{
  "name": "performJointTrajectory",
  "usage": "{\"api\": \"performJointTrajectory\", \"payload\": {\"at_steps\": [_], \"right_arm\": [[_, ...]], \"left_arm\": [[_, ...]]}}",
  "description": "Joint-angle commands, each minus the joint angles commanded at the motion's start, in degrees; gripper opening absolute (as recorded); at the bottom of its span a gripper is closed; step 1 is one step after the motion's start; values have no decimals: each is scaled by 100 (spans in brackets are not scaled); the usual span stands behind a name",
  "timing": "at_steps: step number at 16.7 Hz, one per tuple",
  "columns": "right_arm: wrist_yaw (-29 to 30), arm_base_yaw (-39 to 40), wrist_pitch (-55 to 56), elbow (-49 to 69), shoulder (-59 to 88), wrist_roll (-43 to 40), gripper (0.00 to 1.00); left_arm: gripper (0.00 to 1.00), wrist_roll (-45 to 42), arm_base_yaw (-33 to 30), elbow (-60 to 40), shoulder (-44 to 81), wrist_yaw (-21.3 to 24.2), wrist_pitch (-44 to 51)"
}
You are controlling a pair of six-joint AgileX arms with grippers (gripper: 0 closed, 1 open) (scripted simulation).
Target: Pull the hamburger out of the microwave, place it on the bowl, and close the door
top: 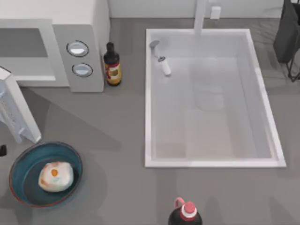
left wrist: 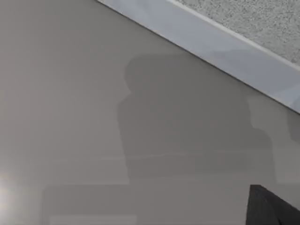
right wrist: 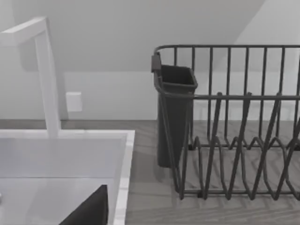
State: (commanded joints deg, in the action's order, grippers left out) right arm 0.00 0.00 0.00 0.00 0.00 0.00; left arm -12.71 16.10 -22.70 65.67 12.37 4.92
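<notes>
The hamburger (top: 55,176) lies inside the teal bowl (top: 22,161) at the table's front left. Behind it at the back left stands the microwave (top: 84,28); the part of its cavity (top: 23,51) that I see holds nothing. The door (top: 16,110) is swung open, reaching from the microwave's left side toward the bowl. A dark bit of my left arm (top: 2,150) shows at the left edge, between door and bowl. A dark corner of my left gripper (left wrist: 269,208) hangs over a plain grey surface. A dark piece of my right gripper (right wrist: 89,211) sits above the sink's back corner.
A dark sauce bottle (top: 112,65) stands right of the microwave. The white sink (top: 149,93) with its faucet (top: 200,16) takes up the middle and right. A red-capped dark bottle (top: 186,215) stands at the front edge. A black dish rack (right wrist: 234,131) is at the back right.
</notes>
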Motion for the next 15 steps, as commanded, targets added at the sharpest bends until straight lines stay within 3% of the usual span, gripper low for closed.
{"api": "performJointTrajectory", "payload": {"at_steps": [5,11,15], "right_arm": [[0,0,0,0,0,0,100],[0,0,0,0,0,0,100],[0,0,0,0,0,0,100]], "left_arm": [[0,867,-1133,289,-477,-760,-50],[0,914,-1170,276,-473,-788,-59],[0,939,-1189,-167,195,-816,-344]]}}
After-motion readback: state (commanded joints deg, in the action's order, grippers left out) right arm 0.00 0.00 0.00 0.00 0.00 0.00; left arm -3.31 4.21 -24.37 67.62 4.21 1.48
